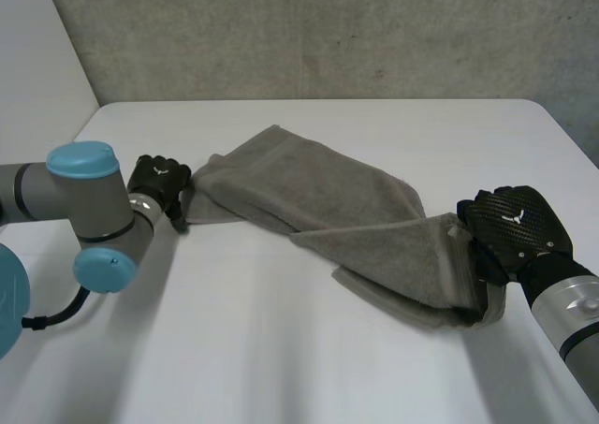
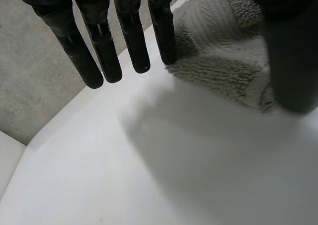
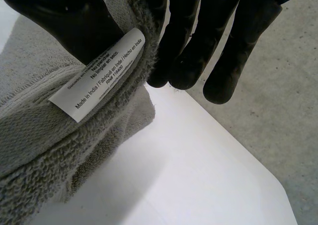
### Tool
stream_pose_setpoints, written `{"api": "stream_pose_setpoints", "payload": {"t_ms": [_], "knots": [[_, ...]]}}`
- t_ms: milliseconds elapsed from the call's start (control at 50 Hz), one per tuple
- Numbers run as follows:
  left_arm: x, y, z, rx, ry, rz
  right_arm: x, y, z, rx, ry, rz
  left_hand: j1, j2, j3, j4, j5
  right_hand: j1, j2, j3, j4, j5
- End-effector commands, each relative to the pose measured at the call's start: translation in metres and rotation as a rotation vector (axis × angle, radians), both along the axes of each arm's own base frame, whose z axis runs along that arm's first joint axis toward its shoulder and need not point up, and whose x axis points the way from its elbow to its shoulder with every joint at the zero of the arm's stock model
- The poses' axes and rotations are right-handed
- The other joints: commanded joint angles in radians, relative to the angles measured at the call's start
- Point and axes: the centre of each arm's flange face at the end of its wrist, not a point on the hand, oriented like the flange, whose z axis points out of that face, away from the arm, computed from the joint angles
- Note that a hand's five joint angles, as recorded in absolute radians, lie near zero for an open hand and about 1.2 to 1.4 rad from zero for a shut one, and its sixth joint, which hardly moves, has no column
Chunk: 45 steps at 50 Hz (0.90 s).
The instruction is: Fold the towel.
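A grey towel (image 1: 318, 185) lies rumpled in a long band across the white table (image 1: 281, 340). My left hand (image 1: 157, 182) rests at its left end. In the left wrist view its fingers (image 2: 99, 41) are straight and spread, and the towel's corner (image 2: 218, 66) lies flat on the table between fingers and thumb, ungripped. My right hand (image 1: 513, 226) is at the towel's right end, which is bunched and lifted a little. There the thumb (image 3: 64, 16) and curled fingers (image 3: 194, 41) pinch the towel's thick edge (image 3: 49, 135) beside a white care label (image 3: 99, 73).
A grey wall (image 1: 328, 31) stands behind the table's far edge. The table's far edge and the grey wall lie some way beyond my right hand. Bare tabletop stretches in front of the towel.
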Motion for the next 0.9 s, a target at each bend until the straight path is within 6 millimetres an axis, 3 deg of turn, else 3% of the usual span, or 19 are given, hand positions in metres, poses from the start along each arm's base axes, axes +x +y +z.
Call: {"api": "stream_pose_setpoints", "payload": {"t_ms": [20, 240, 540, 800, 900], "knots": [[0.001, -0.003, -0.001, -0.003, 0.002, 0.0, 0.0, 0.0, -0.001, 0.003, 0.001, 0.0, -0.022, -0.011, -0.007, -0.015, 0.003, 0.023, 0.013, 0.006, 0.017, 0.0], [0.0, -0.004, -0.011, 0.011, -0.003, -0.005, 0.0, -0.001, -0.005, 0.017, 0.005, -0.003, -0.013, -0.002, 0.002, -0.006, 0.012, 0.02, 0.01, 0.003, 0.014, -0.003], [-0.006, -0.011, -0.003, -0.019, 0.098, -0.021, 0.0, -0.002, -0.008, 0.023, 0.023, -0.005, 0.149, 0.159, 0.163, 0.155, 0.173, 0.02, 0.01, 0.003, 0.014, -0.003], [-0.01, -0.014, -0.01, -0.017, 0.106, -0.047, 0.0, -0.002, -0.01, 0.028, 0.024, -0.003, 0.172, 0.183, 0.187, 0.179, 0.197, 0.014, 0.004, -0.003, 0.009, -0.009], [-0.01, -0.015, -0.011, -0.016, 0.109, -0.048, 0.0, -0.002, -0.011, 0.03, 0.026, -0.002, 0.278, 0.289, 0.293, 0.284, 0.303, 0.011, 0.001, -0.006, 0.006, -0.012]]}}
